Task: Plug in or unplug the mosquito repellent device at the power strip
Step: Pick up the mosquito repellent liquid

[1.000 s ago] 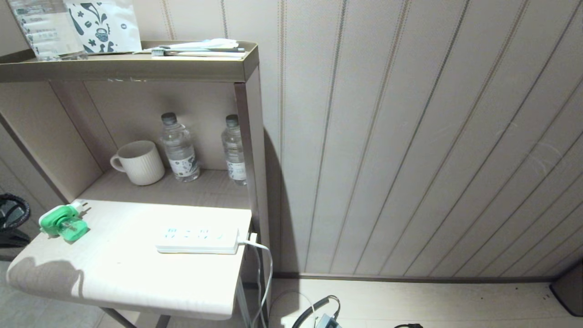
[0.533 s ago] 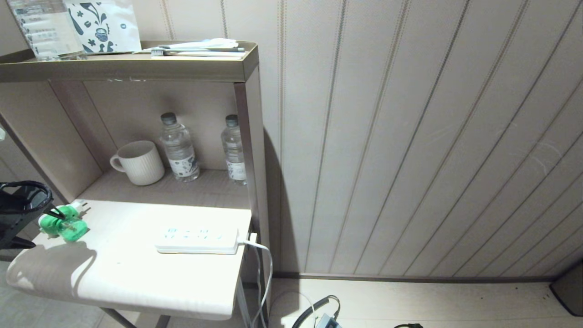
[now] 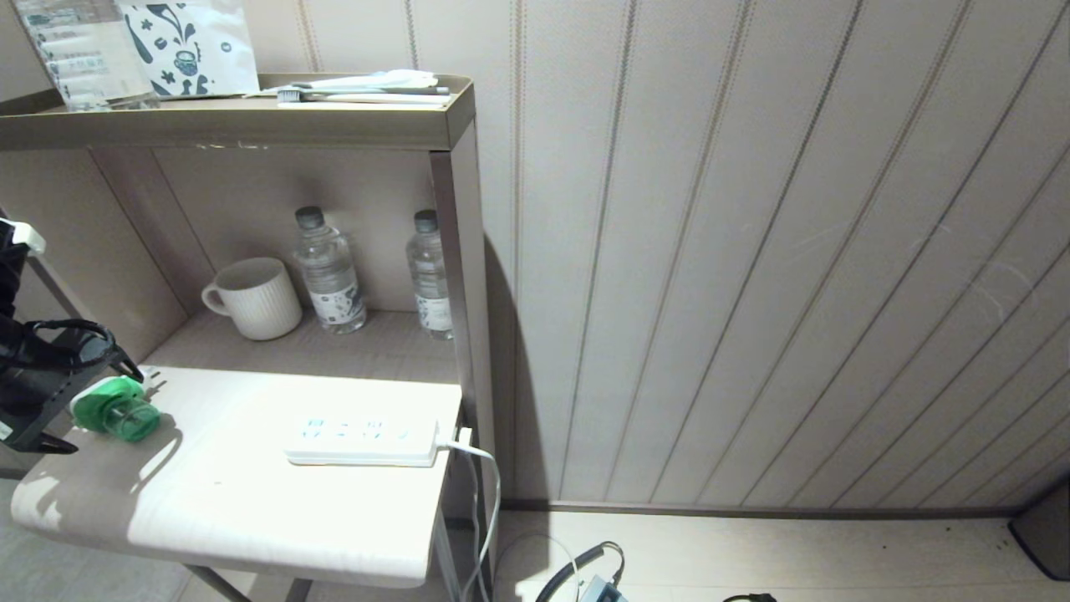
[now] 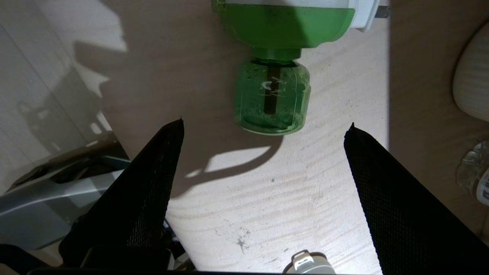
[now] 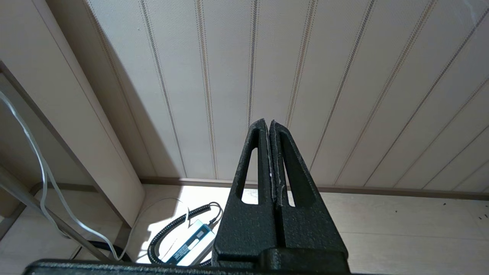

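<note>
Moved: left gripper (image 4: 263,124) advances with jaws now spread | small green-and-white mosquito repellent device (image 3: 114,409) lies ungrasped at table's left edge | long white power strip (image 3: 361,441) near right edge, empty | plugging pending | right gripper (image 5: 269,128) clenched

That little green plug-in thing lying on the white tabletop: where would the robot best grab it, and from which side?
Probably across the broad white-and-green head of the mosquito repellent device, coming down from above. It lies on its side on the tabletop, metal prongs pointing toward the shelf, so the head's flanks are exposed. The round bottle looks more slippery. The left gripper hovers over it, jaws wide apart and empty.
</note>
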### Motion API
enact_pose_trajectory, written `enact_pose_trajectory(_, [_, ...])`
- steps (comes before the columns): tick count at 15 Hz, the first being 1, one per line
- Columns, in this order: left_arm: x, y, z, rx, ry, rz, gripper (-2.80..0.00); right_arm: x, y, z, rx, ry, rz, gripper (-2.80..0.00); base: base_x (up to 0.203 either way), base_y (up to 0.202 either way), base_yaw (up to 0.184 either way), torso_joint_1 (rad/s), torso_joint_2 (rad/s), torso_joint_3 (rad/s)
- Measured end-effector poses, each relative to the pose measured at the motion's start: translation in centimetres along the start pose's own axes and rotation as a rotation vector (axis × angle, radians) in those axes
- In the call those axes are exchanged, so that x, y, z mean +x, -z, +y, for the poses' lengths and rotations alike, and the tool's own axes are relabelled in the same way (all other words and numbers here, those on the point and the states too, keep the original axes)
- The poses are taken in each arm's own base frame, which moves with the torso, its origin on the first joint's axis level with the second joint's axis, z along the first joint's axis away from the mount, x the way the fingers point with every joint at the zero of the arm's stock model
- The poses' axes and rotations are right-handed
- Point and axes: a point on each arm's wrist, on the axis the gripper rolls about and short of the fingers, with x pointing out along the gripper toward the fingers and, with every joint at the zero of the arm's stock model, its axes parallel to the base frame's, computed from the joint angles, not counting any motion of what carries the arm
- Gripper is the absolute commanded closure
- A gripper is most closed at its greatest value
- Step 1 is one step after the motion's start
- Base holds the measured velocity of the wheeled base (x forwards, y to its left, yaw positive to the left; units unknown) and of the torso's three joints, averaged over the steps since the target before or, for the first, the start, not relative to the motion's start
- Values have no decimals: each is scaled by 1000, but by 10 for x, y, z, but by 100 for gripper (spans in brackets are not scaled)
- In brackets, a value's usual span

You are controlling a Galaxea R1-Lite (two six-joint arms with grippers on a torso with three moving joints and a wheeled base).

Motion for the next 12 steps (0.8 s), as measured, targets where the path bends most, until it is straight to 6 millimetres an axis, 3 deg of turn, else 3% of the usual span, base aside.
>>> enact_pose_trajectory(12, [33,-20,-22,6,-55,49,-280,0,0,0,0,0,0,0,0,0,0,0,0,0])
